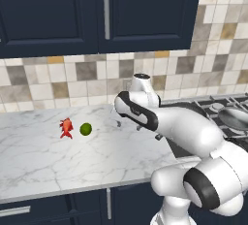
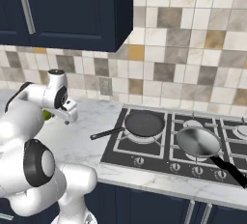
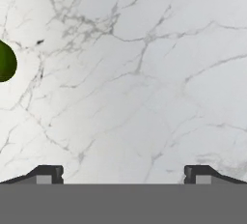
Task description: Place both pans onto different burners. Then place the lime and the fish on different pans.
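Hand view looks straight down on the white marble bench (image 3: 144, 73), where the jaws stand wide apart with nothing between them, their two dark fingertips (image 3: 46, 174) at the bottom of the picture and only bare stone in the gap. One lime (image 3: 6, 62) shows at the left edge of that view, cut off by the frame and well clear of the jaws. From the left base view the same one lime (image 1: 85, 129) sits on the bench just beside one red-orange fish (image 1: 66, 127), the fish to its left, the two close but apart, and the white arm reaches out over the bench to their right. Right base view shows two pans on the black cooktop (image 2: 159, 162), each on its own burner: one matte black pan (image 2: 144, 123) on the left burner, its long handle pointing out over the bench, and one paler grey pan (image 2: 198, 142) on the next burner to the right, its dark handle running toward the front edge. Both pans hold nothing.
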Robot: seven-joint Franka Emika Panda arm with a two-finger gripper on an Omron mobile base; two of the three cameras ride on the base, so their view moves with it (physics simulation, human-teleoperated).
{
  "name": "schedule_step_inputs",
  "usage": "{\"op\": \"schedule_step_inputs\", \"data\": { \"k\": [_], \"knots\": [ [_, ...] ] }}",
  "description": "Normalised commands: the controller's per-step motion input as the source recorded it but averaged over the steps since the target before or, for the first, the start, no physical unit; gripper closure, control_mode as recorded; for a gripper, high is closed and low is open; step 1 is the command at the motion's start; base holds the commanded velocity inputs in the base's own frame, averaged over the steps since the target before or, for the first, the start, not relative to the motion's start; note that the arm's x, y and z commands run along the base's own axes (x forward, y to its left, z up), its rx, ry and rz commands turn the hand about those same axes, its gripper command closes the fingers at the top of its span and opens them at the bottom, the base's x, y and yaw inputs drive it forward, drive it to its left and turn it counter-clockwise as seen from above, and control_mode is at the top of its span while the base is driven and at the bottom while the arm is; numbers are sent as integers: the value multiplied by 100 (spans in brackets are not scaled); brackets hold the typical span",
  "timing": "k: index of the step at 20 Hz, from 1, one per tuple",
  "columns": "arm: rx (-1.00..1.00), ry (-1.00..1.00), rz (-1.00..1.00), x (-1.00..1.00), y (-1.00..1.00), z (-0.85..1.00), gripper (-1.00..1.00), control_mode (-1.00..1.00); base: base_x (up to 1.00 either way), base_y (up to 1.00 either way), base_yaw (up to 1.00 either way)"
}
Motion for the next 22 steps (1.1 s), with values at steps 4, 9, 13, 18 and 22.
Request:
{"op": "schedule_step_inputs", "data": {
  "k": [4, 9, 13, 18, 22],
  "knots": [
    [0, 0, 17, 12, 56, 0, -100, -100, 0, 0, 0],
    [0, 0, 18, 13, 52, 0, -100, -100, 0, 0, 0],
    [0, 0, 15, 19, 47, 0, -100, -100, 0, 0, 0],
    [0, 0, 10, 14, 41, 0, -100, -100, 0, 0, 0],
    [0, -1, 6, 20, 31, 0, -100, -100, 0, 0, 0]
  ]
}}
